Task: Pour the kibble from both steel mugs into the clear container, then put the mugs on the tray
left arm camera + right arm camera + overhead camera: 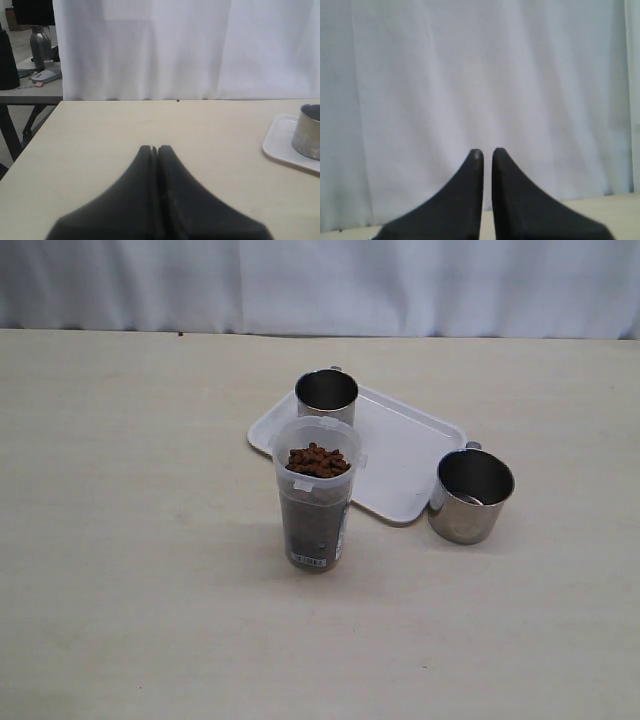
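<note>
The clear container (pixel 316 505) stands upright in the middle of the table, filled to below its rim with brown kibble (pixel 318 460). One steel mug (pixel 326 396) (pixel 307 131) stands on the far left corner of the white tray (pixel 405 458) (pixel 280 142). The other steel mug (pixel 470 495) sits on the table, touching the tray's right edge; it looks empty. Neither arm appears in the exterior view. My left gripper (pixel 154 148) is shut and empty, well above bare table left of the tray. My right gripper (pixel 487 151) is shut on nothing, facing the white curtain.
A white curtain (pixel 320 285) hangs behind the table's far edge. In the left wrist view the table's left edge (pixel 30 142) shows, with another table holding a computer mouse (pixel 45 75) beyond it.
</note>
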Robot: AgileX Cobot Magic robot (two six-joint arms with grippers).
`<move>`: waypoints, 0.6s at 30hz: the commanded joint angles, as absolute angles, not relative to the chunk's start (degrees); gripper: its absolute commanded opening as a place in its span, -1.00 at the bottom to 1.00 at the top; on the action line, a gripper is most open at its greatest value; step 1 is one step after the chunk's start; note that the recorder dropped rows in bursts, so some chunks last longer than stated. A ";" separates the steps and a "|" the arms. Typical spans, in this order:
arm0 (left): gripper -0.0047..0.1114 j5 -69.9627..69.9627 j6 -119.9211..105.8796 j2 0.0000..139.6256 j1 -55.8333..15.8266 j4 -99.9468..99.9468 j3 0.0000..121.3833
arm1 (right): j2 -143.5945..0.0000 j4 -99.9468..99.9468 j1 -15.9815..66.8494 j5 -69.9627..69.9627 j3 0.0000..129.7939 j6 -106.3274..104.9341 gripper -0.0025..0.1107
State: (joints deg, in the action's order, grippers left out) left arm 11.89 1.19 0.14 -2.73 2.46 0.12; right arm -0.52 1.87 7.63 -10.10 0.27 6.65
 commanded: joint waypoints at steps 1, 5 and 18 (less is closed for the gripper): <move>-0.92 11.56 1.21 0.00 -3.11 2.46 0.00 | -9.02 0.93 7.44 -7.73 0.00 8.97 -0.87; -0.92 11.56 1.21 0.00 -3.11 2.46 0.00 | -23.99 0.82 8.93 -13.29 0.00 10.32 -0.68; -0.92 11.56 1.21 0.00 -3.11 2.46 0.00 | -77.51 -11.32 22.00 -34.04 9.38 2.37 0.99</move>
State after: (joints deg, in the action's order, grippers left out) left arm 11.89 1.19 0.14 -2.73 2.46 0.12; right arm -70.43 -13.31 21.49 -32.65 5.36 4.97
